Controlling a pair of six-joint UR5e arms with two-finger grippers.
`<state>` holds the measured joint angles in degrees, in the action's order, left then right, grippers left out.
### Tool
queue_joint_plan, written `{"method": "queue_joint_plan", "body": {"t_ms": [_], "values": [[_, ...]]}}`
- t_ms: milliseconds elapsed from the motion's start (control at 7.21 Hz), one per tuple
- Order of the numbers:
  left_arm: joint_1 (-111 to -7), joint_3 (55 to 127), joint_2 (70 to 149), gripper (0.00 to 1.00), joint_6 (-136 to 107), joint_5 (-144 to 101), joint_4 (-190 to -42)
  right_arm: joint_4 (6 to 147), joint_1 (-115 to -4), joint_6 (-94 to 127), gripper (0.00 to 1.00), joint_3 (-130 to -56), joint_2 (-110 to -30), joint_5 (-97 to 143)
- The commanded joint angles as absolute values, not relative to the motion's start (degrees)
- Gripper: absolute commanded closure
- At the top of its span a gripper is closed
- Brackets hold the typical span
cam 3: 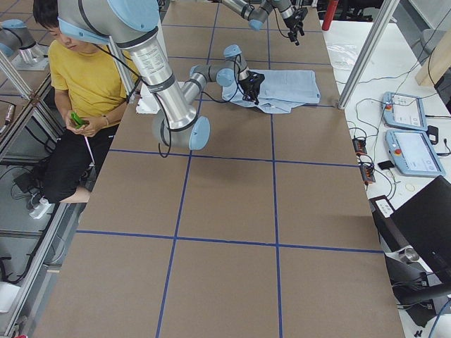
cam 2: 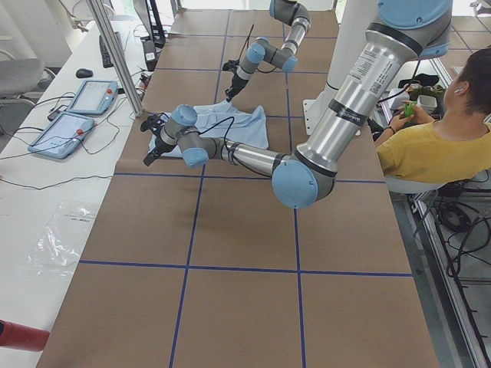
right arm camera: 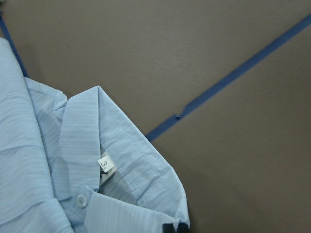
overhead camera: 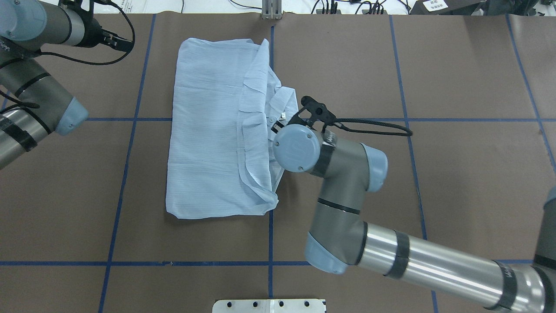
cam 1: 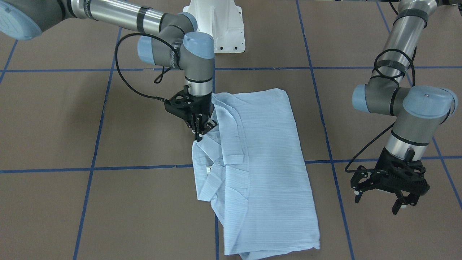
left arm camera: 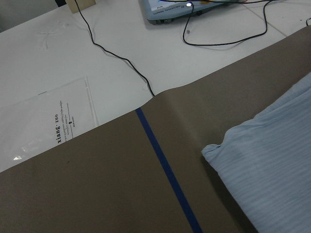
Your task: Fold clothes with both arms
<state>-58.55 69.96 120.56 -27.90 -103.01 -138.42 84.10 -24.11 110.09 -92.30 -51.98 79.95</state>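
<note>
Found shirt (cam 1: 260, 162) lying folded into a long panel on the brown table (cam 1: 54, 119), spread over a crossing of blue tape lines (cam 1: 144, 167), with its collar (right arm camera: 82, 141) on the right arm's side.

Noted right gripper (cam 1: 199, 134) slanting down at the shirt's edge just beside the collar. Jaws drawn together, pinching the pale fabric, the cloth rising slightly to meet the tips.

Saw, through the right wrist camera, dark fingertips (right arm camera: 175, 228) at the very bottom of the frame, touching the collar's outer corner. Logged above them a white size tag (right arm camera: 106, 163) and one small white button (right arm camera: 81, 199).

Recorded left gripper (cam 1: 377, 202) well apart from the shirt, hanging above bare table. Jaws spread wide, holding nothing and touching nothing.

Caught in the left wrist view only a corner of the shirt, one tape line, and the table's edge with white surface and cables beyond.

Observed white pedestal base (cam 1: 220, 25) at the robot's side of the table, between the two arms.
</note>
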Motion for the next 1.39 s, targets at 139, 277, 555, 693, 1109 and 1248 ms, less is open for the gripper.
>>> {"method": "queue_joint_plan", "body": {"t_ms": [139, 277, 555, 693, 1109, 1248], "values": [[-58.36, 70.49, 120.5, 0.0, -27.95, -103.01, -138.43, 85.25, -22.41, 106.46, 1.0, -101.25, -61.17, 79.01], [-58.36, 71.62, 119.45, 0.0, -27.95, -103.01, -138.43, 84.91, -22.93, 103.04, 1.0, -100.9, -61.35, 78.58], [-58.36, 72.86, 118.57, 0.0, -27.86, -103.18, -138.34, 84.73, -24.08, 99.76, 1.0, -100.46, -61.61, 78.49], [-58.27, 72.86, 118.56, 0.0, -27.69, -103.62, -138.34, 85.07, -24.43, 98.54, 0.01, -100.55, -61.52, 78.57], [-58.36, 72.77, 118.48, 0.0, -27.69, -105.03, -138.34, 85.34, -28.99, 84.26, 0.0, -102.56, -60.29, 89.34], [-58.36, 72.77, 118.48, 0.0, -27.69, -105.03, -138.34, 85.6, -28.66, 80.63, 0.0, -102.57, -58.55, 91.47]]}}
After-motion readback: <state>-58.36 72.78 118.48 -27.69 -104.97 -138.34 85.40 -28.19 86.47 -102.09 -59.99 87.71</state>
